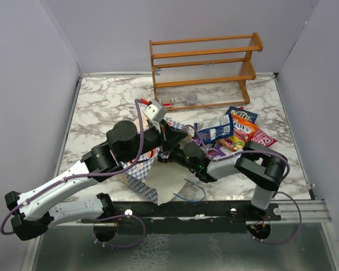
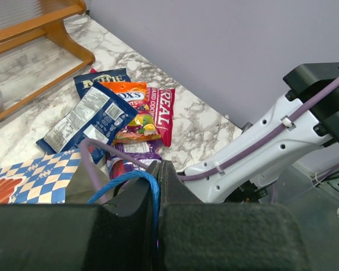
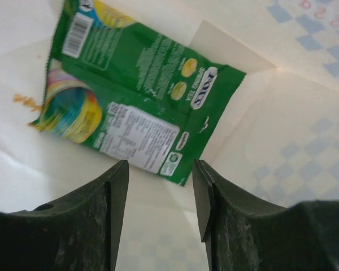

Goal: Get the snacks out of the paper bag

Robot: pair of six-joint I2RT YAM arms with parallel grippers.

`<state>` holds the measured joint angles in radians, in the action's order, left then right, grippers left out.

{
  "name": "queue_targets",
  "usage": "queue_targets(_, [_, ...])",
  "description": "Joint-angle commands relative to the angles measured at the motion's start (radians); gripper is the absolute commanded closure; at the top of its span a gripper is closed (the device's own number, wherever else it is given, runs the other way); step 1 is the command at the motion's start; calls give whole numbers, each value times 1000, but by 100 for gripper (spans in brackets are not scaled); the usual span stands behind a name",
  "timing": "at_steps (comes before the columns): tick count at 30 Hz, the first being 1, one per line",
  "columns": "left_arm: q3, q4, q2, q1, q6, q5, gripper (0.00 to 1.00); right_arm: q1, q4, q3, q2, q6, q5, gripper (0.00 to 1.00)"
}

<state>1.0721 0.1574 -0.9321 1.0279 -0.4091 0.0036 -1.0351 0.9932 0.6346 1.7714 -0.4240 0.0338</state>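
Left claw [image 2: 158, 169] is clamped shut on the blue cord handle [image 2: 137, 182] of the paper bag [image 1: 168, 182], and the reason looks plain: holding the handle up props the mouth open so the other arm can reach inside. Right claw [image 3: 161, 186] is deep in the bag, its jaws standing apart with nothing gripped between them. It is aimed at a green-yellow packet [image 3: 141, 96] lying flat on the pale inner paper, label side up, with the packet's lower corner lined up with the gap between the fingers. I cannot tell whether the tips touch it yet. The bag lies on its side on the bench [image 1: 101, 107], mouth toward the right arm, which suits a sideways reach better than a drop from above. Several snacks are already out, heaped together on the bench just beyond the bag's mouth: a dark blue packet [image 2: 101, 80], a silver-blue one [image 2: 82, 121], an orange one [image 2: 127, 93], the big red one [image 2: 165, 113] and a purple one [image 2: 137, 153]. They overlap each other and sit clear of the wooden rack [image 1: 203, 62] at the back. By my reading the green-yellow packet is the last one visible inside, so the task seems nearly done.
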Motion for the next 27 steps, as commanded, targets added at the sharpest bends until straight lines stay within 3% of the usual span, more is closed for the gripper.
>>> queue_targets(1, [33, -69, -30, 1, 12, 63, 100, -9, -37, 104, 73, -38, -92, 50])
queue_targets(14, [54, -45, -13, 1, 37, 64, 100, -9, -32, 211, 235, -39, -102, 43])
queue_targets(27, [78, -10, -4, 1, 49, 91, 100, -3, -42, 249, 292, 26, -103, 20])
